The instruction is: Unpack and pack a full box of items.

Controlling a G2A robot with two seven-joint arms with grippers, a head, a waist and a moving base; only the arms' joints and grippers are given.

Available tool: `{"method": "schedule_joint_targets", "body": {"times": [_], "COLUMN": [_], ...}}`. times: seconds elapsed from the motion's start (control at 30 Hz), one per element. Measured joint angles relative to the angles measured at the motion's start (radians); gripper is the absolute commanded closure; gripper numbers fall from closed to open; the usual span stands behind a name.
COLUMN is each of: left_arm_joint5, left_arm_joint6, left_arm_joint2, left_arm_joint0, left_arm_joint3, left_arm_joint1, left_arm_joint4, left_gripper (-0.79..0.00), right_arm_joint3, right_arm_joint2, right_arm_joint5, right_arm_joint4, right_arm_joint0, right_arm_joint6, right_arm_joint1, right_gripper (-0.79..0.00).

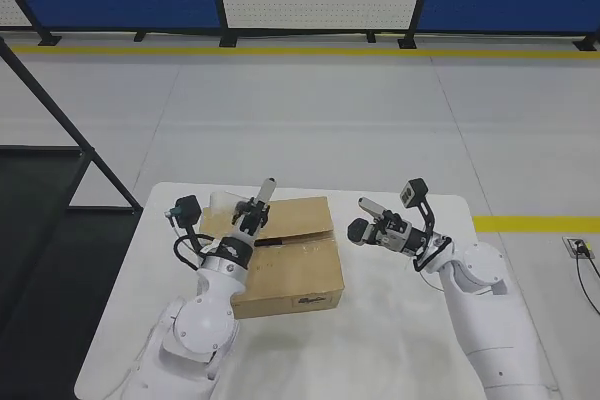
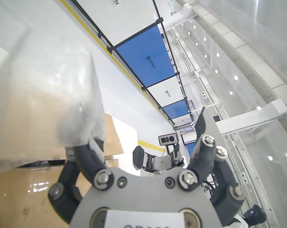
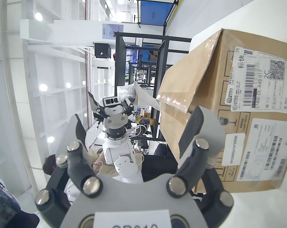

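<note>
White desk (image 1: 400, 330) bears the cardboard box (image 1: 292, 268) mid-surface; left end effector (image 1: 252, 211), fingers spread, hovers over the box's far edge, clear bag (image 1: 267, 189) against one finger; right end effector (image 1: 359, 222), also open, faces the box's side, near.
</note>
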Motion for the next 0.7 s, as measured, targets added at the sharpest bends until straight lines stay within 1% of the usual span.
{"method": "schedule_joint_targets", "body": {"times": [0.2,0.4,0.53,0.7], "left_arm_joint5": [0.007,0.009,0.009,0.007], "left_arm_joint6": [-0.009,-0.013,-0.016,-0.019], "left_arm_joint2": [0.048,0.098,0.123,0.135], "left_arm_joint0": [-0.041,-0.067,-0.070,-0.068], "left_arm_joint3": [0.051,0.079,0.079,0.082], "left_arm_joint1": [-0.014,-0.028,-0.035,-0.042], "left_arm_joint4": [0.017,0.040,0.057,0.073], "left_gripper": [-0.785,-0.785,-0.785,-0.785], "right_arm_joint3": [-0.012,-0.022,-0.021,-0.014], "right_arm_joint2": [0.009,0.012,0.010,-0.001], "right_arm_joint5": [-0.002,-0.004,-0.003,-0.005], "right_arm_joint4": [0.012,0.025,0.035,0.045], "right_arm_joint0": [-0.021,-0.039,-0.042,-0.036], "right_arm_joint6": [-0.007,-0.013,-0.016,-0.019], "right_arm_joint1": [0.012,0.023,0.028,0.034], "right_gripper": [-0.785,-0.785,-0.785,-0.785]}}
